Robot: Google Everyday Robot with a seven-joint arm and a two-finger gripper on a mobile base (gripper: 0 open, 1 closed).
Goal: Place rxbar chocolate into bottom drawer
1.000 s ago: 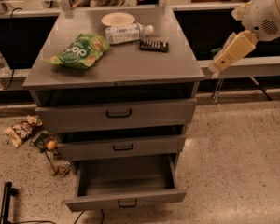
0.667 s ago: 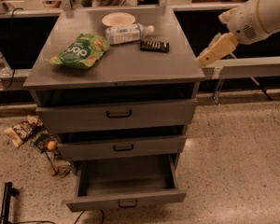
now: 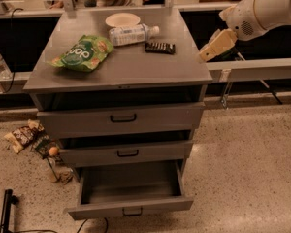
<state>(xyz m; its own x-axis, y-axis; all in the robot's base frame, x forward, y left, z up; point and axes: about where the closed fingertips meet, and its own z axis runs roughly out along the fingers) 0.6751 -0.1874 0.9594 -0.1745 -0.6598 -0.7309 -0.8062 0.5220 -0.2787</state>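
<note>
The rxbar chocolate (image 3: 160, 47) is a small flat black bar lying on the grey cabinet top (image 3: 136, 69), right of centre and just in front of the bottle. The bottom drawer (image 3: 131, 191) is pulled out and its grey box looks empty. My gripper (image 3: 207, 52) is a pale tan tip on the white arm, hanging at the cabinet's right edge, to the right of the bar and apart from it.
A green chip bag (image 3: 82, 53) lies at the left of the top. A clear plastic bottle (image 3: 132, 34) lies on its side beside a white bowl (image 3: 122, 19). The two upper drawers (image 3: 122, 118) are partly open. Snack wrappers (image 3: 24, 135) litter the floor at left.
My arm has moved left, bringing the gripper from beyond the right side to the cabinet's right edge, closer to the bar. Nothing on the cabinet has moved.
</note>
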